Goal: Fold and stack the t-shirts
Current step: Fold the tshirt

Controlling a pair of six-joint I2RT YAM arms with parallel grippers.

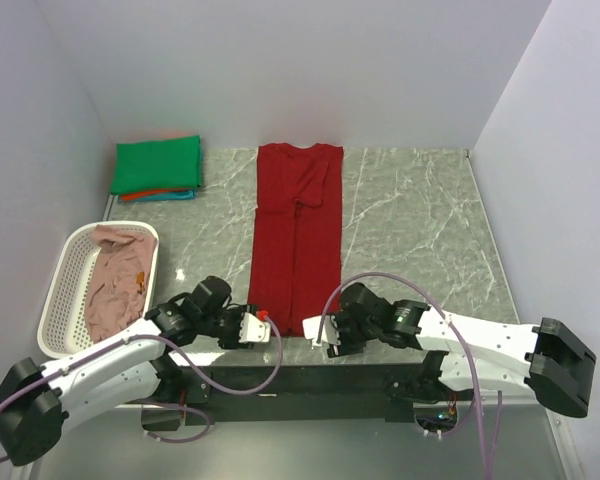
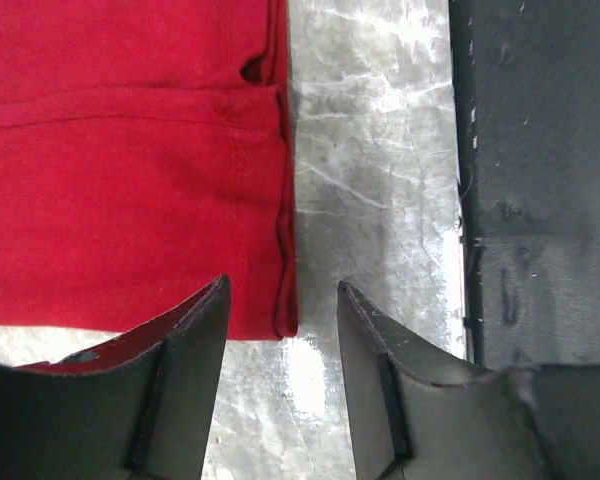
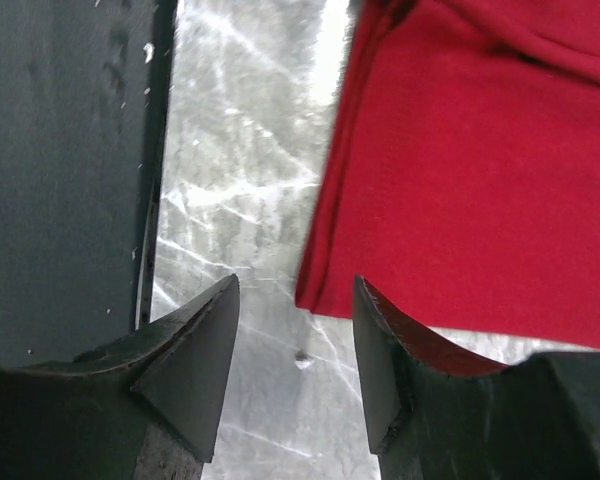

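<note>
Well, the grey table (image 1: 410,230) is walled in on three sides, with bare stone to the right of the dark red shirt (image 1: 297,240). That shirt lies down the middle as a long narrow strip, collar at the far end. The white basket (image 1: 55,300) sits at the left edge with a crumpled pink shirt (image 1: 115,285) inside. In the far left corner, a folded green shirt (image 1: 158,165) tops a stack; the ones beneath show only thin orange and teal edges. From above, both arms hide only the corners of the red shirt's near hem. The left gripper (image 2: 282,283) and right gripper (image 3: 296,280) each stand parted, unclamped, a near hem corner lying between the jaws.
</note>
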